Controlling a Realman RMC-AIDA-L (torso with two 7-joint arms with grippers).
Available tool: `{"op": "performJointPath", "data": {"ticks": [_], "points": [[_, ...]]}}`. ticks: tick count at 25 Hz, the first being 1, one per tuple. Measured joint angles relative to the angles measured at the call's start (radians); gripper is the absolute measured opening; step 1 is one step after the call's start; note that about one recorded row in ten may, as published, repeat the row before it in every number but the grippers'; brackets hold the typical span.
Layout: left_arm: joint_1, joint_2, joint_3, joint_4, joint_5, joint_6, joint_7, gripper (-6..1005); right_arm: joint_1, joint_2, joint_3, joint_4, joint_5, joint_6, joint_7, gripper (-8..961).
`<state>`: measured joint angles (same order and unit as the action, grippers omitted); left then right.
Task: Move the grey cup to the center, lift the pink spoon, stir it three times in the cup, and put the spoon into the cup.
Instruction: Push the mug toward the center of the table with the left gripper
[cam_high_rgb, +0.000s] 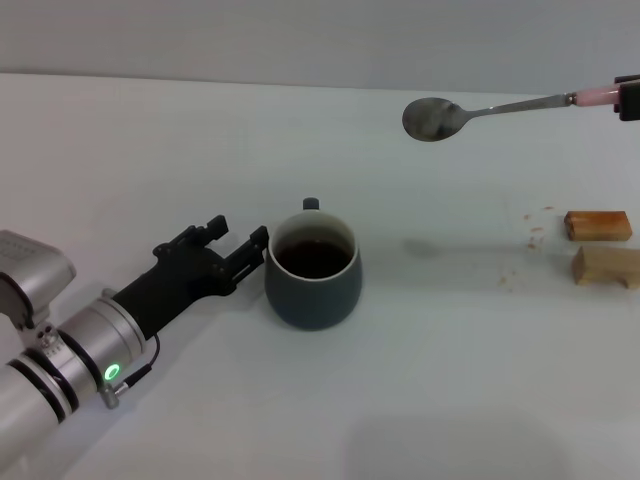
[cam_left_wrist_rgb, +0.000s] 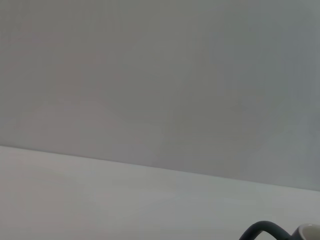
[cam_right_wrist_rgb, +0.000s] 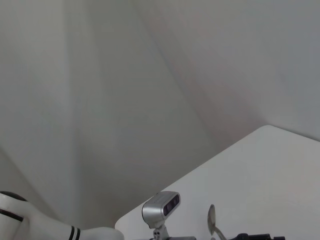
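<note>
Your left gripper (cam_high_rgb: 243, 243) lay low on the desk (cam_high_rgb: 200, 140), its black fingers parted and reaching toward the left side of the grey cup (cam_high_rgb: 313, 272), one fingertip right at the cup's wall; whether it touched could not be told. It had hold of nothing. The silver forearm ran back to the near left corner of the head view, a green light glowing on its collar.

Your right gripper (cam_high_rgb: 627, 98) showed only as a dark sliver at the right edge of the head view, clamped on the pale handle end of the pink spoon (cam_high_rgb: 480, 112). You held the spoon level in the air, its metal bowl pointing left, above and to the right of the cup and well apart from it. A faint shadow of the bowl fell on the desk beneath.

The desk was plain white and matte, meeting a pale grey wall at its far edge. The cup stood upright near the middle, its small loop handle turned toward the far side, dark liquid filling it partway below the pale rim. Two tan wooden blocks (cam_high_rgb: 600, 245) sat one behind the other near the right edge, with a scatter of small crumbs (cam_high_rgb: 535, 235) just left of them.

In the left wrist view, the cup's handle (cam_left_wrist_rgb: 264, 231) and a bit of rim peeked in at one corner.
</note>
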<state>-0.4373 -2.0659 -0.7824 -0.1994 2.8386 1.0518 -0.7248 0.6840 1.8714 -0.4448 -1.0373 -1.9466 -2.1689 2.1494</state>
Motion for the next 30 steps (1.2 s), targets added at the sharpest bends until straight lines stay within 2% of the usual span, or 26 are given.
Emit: {"op": "performJointPath", "data": {"ticks": [15,20,24,30], "points": [[0.009,-0.002,0.056,-0.077,0.001,-0.011,-0.011,693,0.006,0.000,-0.034,0.022,-0.002,0.017,-0.008,101],[0.009,-0.001,0.061,-0.095,0.001,-0.013,-0.013,693,0.008,-0.006,-0.038,0.029,-0.007,0.038,-0.012,102],[0.009,0.005,0.042,-0.095,-0.003,-0.009,-0.013,693,0.008,-0.019,-0.044,0.033,-0.012,0.053,-0.014,102],[0.009,0.021,-0.084,-0.085,-0.001,0.012,0.001,694,0.020,-0.059,-0.067,0.084,-0.032,0.078,-0.014,102]]}}
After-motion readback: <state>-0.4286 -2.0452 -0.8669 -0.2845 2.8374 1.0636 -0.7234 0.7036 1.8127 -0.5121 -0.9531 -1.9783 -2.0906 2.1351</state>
